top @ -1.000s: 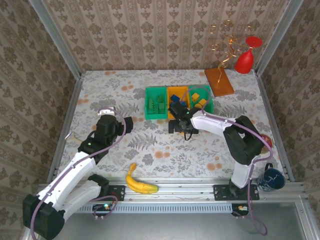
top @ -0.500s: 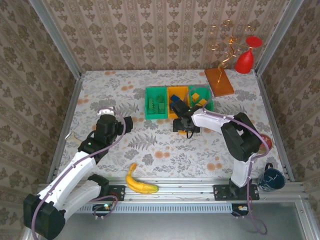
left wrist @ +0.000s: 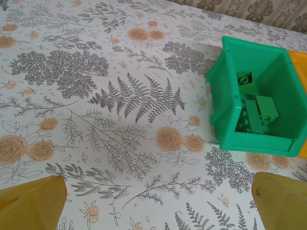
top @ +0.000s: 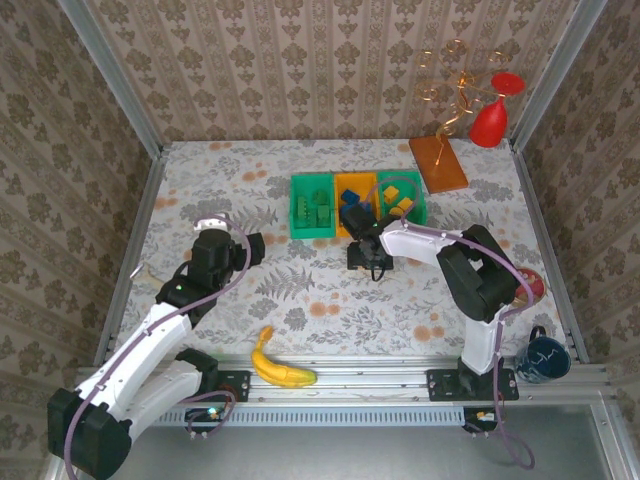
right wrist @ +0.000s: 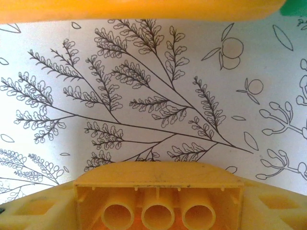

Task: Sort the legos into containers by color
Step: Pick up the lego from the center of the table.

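Observation:
Three bins stand in a row: a green bin (top: pixel 314 205) with green legos (left wrist: pixel 266 108), an orange bin (top: pixel 353 186) with a blue lego in it, and a second green bin (top: pixel 404 199) holding orange legos. My right gripper (top: pixel 366 252) is low over the table just in front of the orange bin, closing on an orange lego (right wrist: pixel 158 191) whose hollow underside with three tubes faces the camera. The orange bin's rim (right wrist: pixel 144 8) lies just beyond it. My left gripper (top: pixel 250 248) hangs open over bare table, left of the first green bin (left wrist: pixel 230 96), with its fingertips (left wrist: pixel 29 203) far apart.
A yellow banana (top: pixel 278 365) lies near the front edge between the arm bases. A flat orange board (top: pixel 438 162), a red glass (top: pixel 490 120) and a wire stand sit at the back right. A dark mug (top: pixel 545 357) stands at the front right.
My right gripper has shifted slightly in front of the orange bin, first towards it and then back a little, and is now closing on the orange lego. The left arm has stayed still.

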Controlling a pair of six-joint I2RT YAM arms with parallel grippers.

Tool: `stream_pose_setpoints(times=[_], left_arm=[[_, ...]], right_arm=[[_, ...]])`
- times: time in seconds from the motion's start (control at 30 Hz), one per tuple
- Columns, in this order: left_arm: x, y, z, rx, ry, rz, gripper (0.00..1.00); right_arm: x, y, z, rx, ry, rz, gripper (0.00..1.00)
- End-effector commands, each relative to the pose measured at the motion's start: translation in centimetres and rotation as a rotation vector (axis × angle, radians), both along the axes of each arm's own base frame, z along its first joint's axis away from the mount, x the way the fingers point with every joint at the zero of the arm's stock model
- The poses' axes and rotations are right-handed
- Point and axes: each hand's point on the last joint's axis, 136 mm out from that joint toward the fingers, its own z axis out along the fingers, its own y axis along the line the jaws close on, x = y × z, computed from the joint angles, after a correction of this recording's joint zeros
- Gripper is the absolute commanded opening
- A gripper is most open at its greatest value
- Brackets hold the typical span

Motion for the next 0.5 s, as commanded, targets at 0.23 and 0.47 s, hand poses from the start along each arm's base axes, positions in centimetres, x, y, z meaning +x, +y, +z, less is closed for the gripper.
stream_pose_setpoints(times=[0.23, 0.47], left_arm=[[0.2, 0.1, 0.0, -0.020, 0.003, 0.005, 1.00], [0.0, 0.1, 0.0, -0.013, 0.001, -0.001, 1.00]], right_arm=[[-1.1, -1.1, 1.5, -0.040, -0.008, 0.010, 0.47], [-1.1, -2.6, 4.6, -0.073, -0.072, -0.009, 0.42]])
